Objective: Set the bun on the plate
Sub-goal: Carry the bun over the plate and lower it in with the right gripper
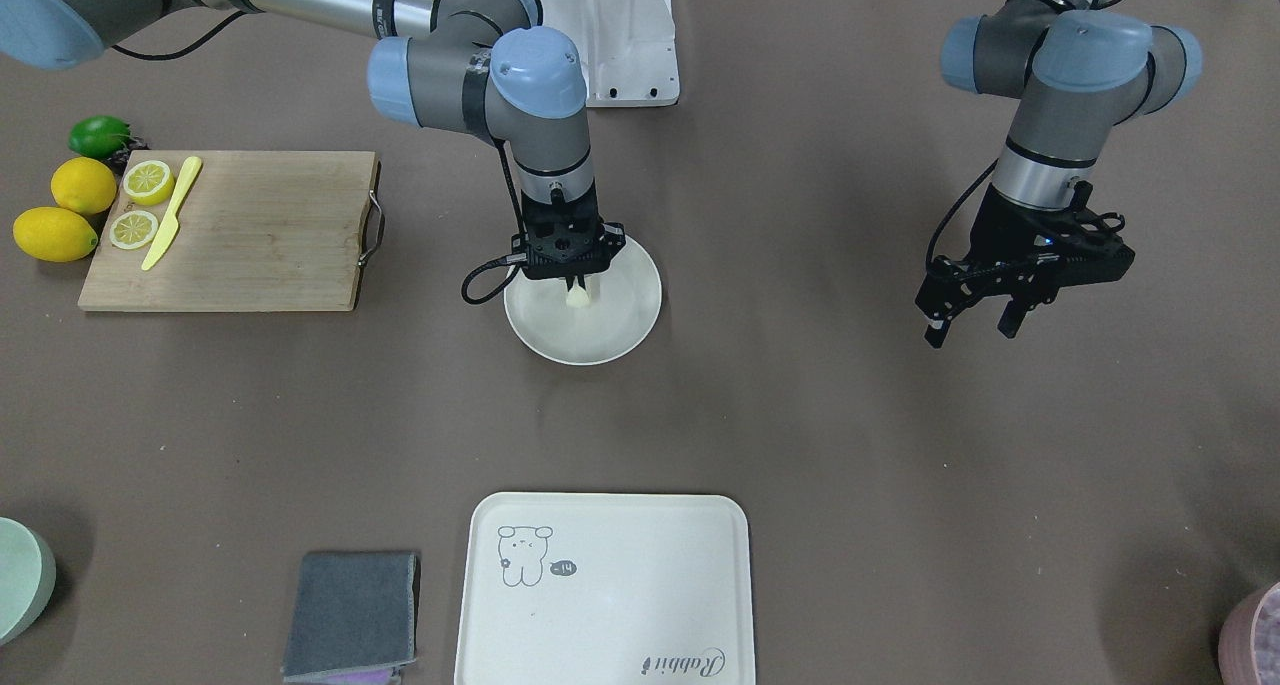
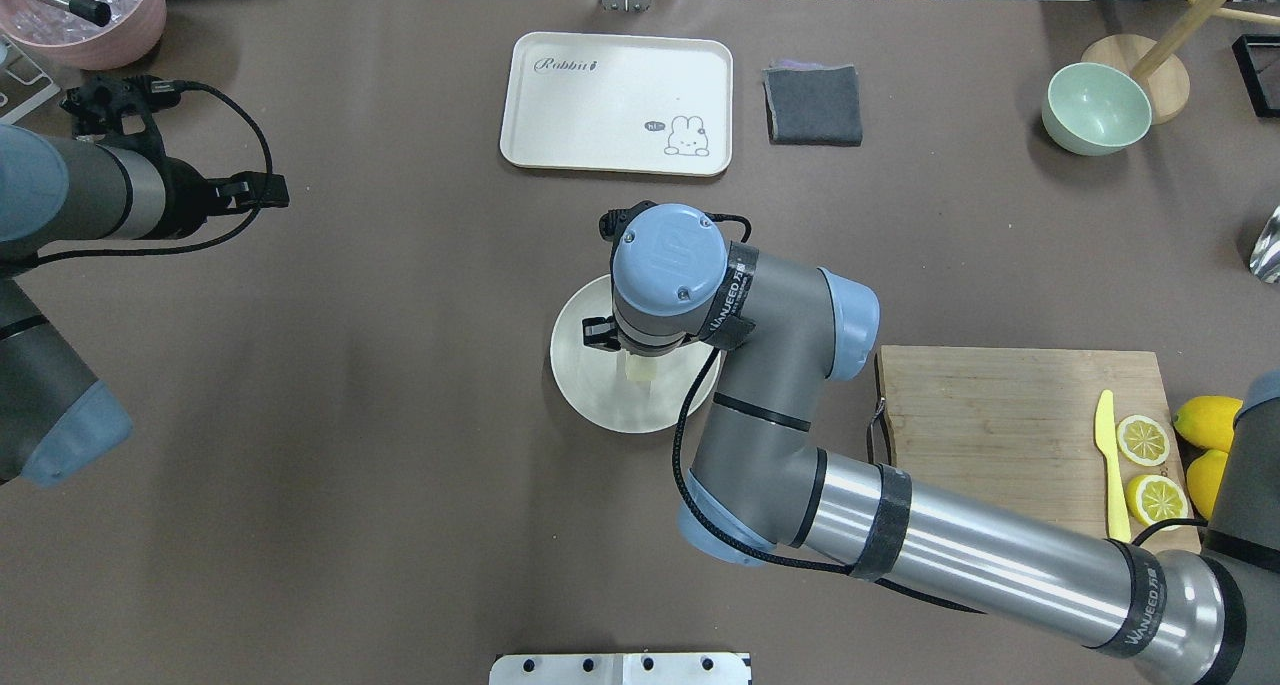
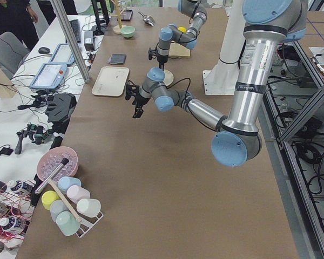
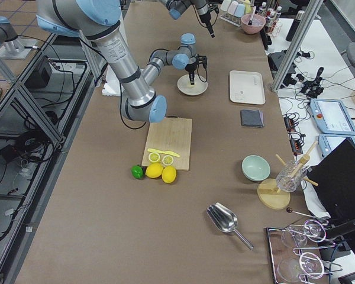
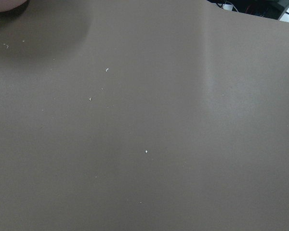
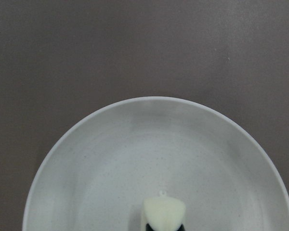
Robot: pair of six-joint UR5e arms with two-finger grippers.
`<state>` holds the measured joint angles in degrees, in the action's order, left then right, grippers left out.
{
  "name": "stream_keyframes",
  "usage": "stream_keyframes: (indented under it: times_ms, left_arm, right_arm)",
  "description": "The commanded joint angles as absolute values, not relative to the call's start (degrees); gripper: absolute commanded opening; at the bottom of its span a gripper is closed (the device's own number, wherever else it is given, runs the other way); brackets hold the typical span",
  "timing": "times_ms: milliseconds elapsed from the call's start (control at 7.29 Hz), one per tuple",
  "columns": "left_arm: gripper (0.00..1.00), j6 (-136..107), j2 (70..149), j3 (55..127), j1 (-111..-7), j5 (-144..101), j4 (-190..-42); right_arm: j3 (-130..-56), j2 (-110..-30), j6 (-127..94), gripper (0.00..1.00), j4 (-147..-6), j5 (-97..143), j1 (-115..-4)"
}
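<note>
The round cream-white plate (image 1: 625, 333) lies mid-table, also seen in the overhead view (image 2: 585, 397) and filling the right wrist view (image 6: 86, 168). My right gripper (image 1: 578, 291) points straight down over it, shut on the small pale bun (image 1: 580, 299) (image 2: 641, 368) (image 6: 164, 211). The bun hangs at the plate's inner surface; whether it touches the plate I cannot tell. My left gripper (image 1: 972, 333) hovers open and empty far off to the side above bare table.
A wooden cutting board (image 1: 260, 235) carries two lemon halves (image 1: 147, 181) and a yellow knife (image 1: 172, 213), with whole lemons (image 1: 70, 210) and a lime (image 1: 99, 136) beside it. A rabbit tray (image 1: 605, 590), grey cloth (image 1: 352, 615) and green bowl (image 2: 1095, 110) sit along the far side.
</note>
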<state>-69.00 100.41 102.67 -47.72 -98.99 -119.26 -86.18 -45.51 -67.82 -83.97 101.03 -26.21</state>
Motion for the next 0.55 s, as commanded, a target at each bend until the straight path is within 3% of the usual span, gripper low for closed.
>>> stream_keyframes:
  times_ms: [0, 411]
  left_arm:
    - [0.98, -69.0, 100.4, 102.1, -47.7, -99.0, -119.3]
    - [0.98, -69.0, 100.3, 100.6, -47.7, -99.7, -119.1]
  right_arm:
    - [-86.2, -45.8, -68.4, 1.00, -84.2, 97.7, -24.1]
    - [-92.9, -45.0, -69.3, 1.00, -91.7, 100.6, -25.7]
